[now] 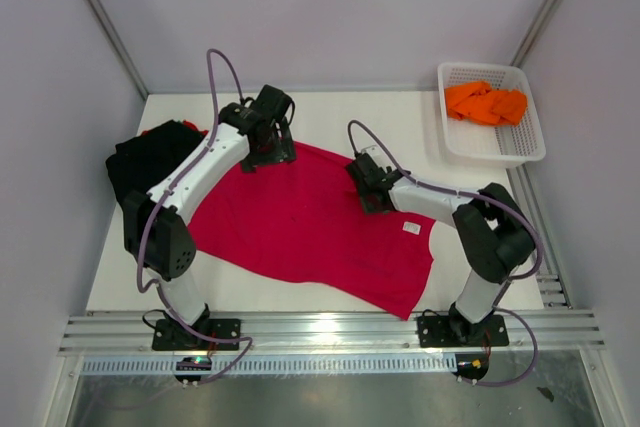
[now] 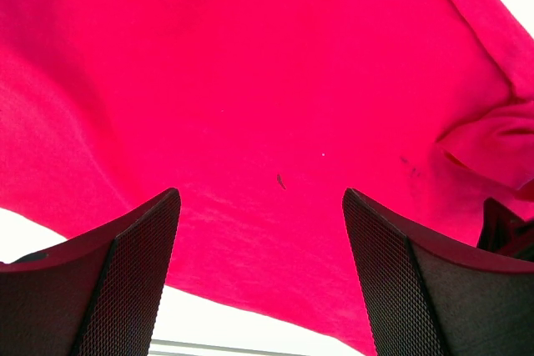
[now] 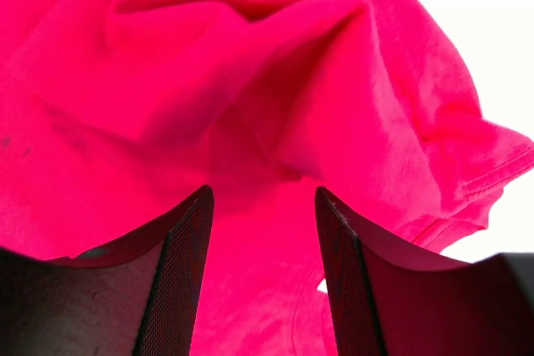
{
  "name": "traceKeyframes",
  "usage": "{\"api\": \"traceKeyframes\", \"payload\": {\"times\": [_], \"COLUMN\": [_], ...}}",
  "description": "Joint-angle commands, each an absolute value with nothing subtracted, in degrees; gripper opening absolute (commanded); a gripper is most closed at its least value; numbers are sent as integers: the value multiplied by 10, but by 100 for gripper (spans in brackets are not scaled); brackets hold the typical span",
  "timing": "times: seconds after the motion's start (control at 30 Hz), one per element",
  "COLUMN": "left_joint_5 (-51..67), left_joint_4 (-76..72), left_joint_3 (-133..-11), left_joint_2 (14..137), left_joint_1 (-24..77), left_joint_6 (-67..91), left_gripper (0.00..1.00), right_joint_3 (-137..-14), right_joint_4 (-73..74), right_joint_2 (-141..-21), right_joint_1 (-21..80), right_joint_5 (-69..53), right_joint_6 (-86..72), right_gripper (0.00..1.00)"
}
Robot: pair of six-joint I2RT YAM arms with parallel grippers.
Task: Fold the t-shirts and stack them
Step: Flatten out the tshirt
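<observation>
Seeing a big crimson-red cloth t-shirt (image 1: 310,222) spread mid-table, long axis running 10 to 4 o'clock. Can't read its small white label (image 1: 411,228) at 3 o'clock. Got left gripper (image 2: 259,198) and right gripper (image 3: 264,193) both open-jawed over it.

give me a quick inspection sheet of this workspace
surface: white table, partly bare
job's things: crimson t-shirt spread mid-table, label up; black t-shirt at left edge; orange t-shirt in the basket
clutter: basket, white mesh, far right
grippers: left gripper open over the crimson cloth; right gripper open over a bunched part; apparently nothing gripped
cables: purple cables loop along both arms
surroundings: pale walls, metal rail at near edge
</observation>
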State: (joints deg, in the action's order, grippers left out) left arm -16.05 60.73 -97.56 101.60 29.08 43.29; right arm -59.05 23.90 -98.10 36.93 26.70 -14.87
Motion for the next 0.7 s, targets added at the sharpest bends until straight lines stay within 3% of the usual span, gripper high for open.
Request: {"api": "traceKeyframes", "payload": {"times": [0.0, 0.37, 0.53, 0.67], "left_joint_5": [-170, -156, -176, -196], "left_joint_4": [606, 602, 610, 619], "left_joint_3": [-978, -945, -923, -913], "left_joint_2": [1008, 996, 977, 961], "left_joint_1": [289, 289, 289, 289], "left_joint_6": [432, 446, 444, 435], "left_gripper": [81, 81, 81, 81], "right_joint_3": [-627, -645, -660, -678], "right_joint_4": [205, 181, 179, 184], "right_joint_2": [-998, -1032, -1051, -1063], "right_joint_1": [372, 372, 371, 372], "right_joint_5": [328, 339, 318, 307], "right_joint_6": [-143, -140, -139, -137], "right_gripper": [56, 52, 27, 16]}}
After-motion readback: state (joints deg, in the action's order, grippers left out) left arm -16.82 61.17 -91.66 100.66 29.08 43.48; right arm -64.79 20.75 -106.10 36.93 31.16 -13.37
